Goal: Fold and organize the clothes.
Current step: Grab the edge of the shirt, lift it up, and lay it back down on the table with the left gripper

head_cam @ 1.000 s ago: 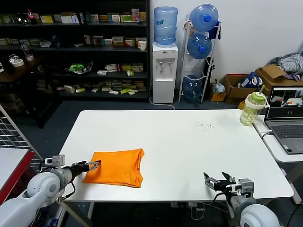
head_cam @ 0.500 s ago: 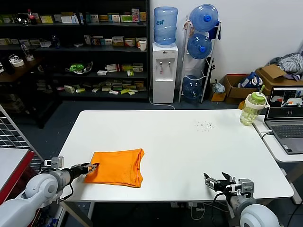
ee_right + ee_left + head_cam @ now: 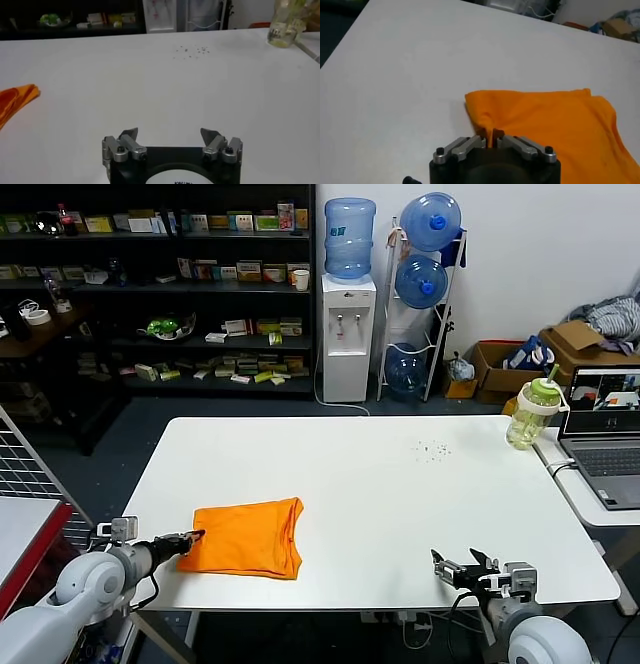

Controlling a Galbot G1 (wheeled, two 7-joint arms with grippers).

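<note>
Lying folded into a rough rectangle on the white table (image 3: 380, 484), the orange T-shirt (image 3: 247, 538) is sitting in the lower left of the head view, near the table's front edge. The left gripper (image 3: 190, 539) is reaching in from the lower left corner and pinching the shirt's left edge; in the left wrist view its fingers (image 3: 481, 142) are pressing together on a small raised ridge of orange fabric. The right gripper (image 3: 462, 567) is waiting at the lower right of the head view, over the table's front edge and well apart from the shirt, with its fingers (image 3: 128, 135) standing wide apart around nothing. A green-capped bottle (image 3: 532, 413) and a laptop (image 3: 606, 434) are standing at the right edge.
</note>
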